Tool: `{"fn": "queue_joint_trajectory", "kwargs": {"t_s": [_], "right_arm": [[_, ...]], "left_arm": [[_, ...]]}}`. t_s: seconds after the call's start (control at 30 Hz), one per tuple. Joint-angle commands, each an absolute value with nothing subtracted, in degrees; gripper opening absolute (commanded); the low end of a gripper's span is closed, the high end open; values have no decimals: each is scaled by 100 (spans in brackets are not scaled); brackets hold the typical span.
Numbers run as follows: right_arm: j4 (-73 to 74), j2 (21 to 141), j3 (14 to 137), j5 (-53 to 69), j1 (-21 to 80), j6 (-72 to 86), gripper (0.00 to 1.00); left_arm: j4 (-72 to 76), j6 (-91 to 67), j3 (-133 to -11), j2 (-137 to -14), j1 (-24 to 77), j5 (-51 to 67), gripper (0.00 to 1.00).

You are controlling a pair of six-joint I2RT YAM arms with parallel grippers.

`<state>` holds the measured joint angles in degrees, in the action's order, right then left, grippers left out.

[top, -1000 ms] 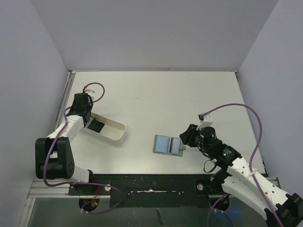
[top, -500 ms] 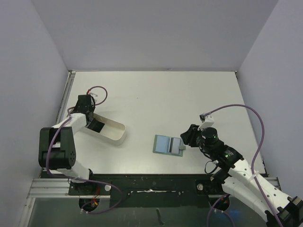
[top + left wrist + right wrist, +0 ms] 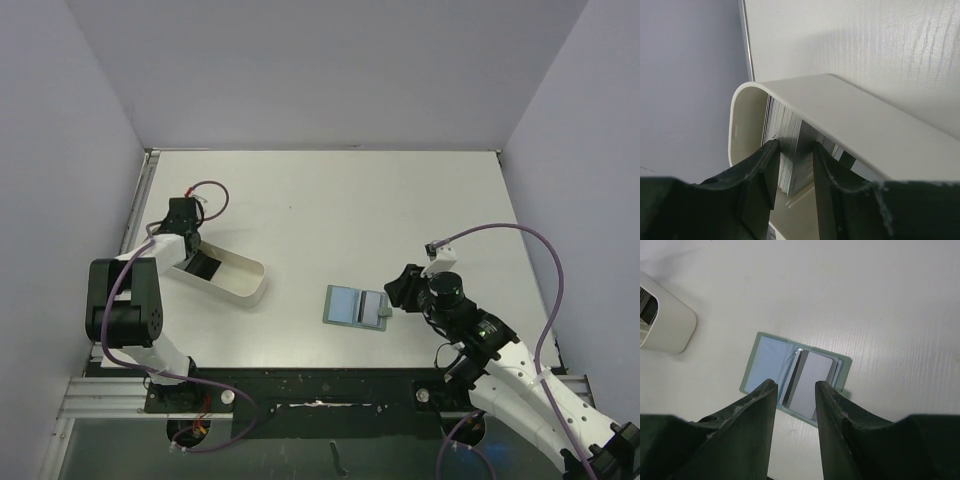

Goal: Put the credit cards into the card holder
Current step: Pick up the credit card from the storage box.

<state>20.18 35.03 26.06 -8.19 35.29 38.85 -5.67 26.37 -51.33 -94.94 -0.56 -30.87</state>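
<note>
"Looking at the left gripper (image 3: 794,149), we are seeing its jaws standing narrow around the near end of the credit cards (image 3: 782,130), which are standing on edge in the white tray (image 3: 850,107) at the left of the table. We are not managing to tell whether the jaws are pinching yet."

"We are worrying about that. Several cards are sitting between the fingers, so a lift is likely risking a fanned bundle, or cards slipping out and scattering. The tray is looking light too, and it may be dragged along."

"And the right gripper (image 3: 794,385)?"

"We are seeing it partly open and empty over the card holder (image 3: 762,362), which is lying open near the middle of the table, a pale card showing at its right half."

"The overhead view is giving us how well apart tray and holder are lying — the wrist views are giving us the stack and the holder's inside, which overhead is blurring."
</note>
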Motion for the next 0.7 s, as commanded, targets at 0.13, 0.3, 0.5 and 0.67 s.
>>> {"fn": "queue_joint_trajectory", "kwargs": {"t_s": [0.13,0.3,0.5,0.67], "right_arm": [[1976,3341,2870,-1001,3504,3787,37],[2004,3256,2835,-1002,3504,3814,37],[2096,3211,2944,-926,3518,3823,37],[2215,3085,3036,-937,3516,3846,37]], "left_arm": [[-225,2813,-5439,-9509,-19,-3319,24],[-313,2825,-5461,-9501,27,-3344,21],[-498,2831,-5467,-9442,154,-3476,19],[-704,2731,-5481,-9302,220,-3413,6]]}}
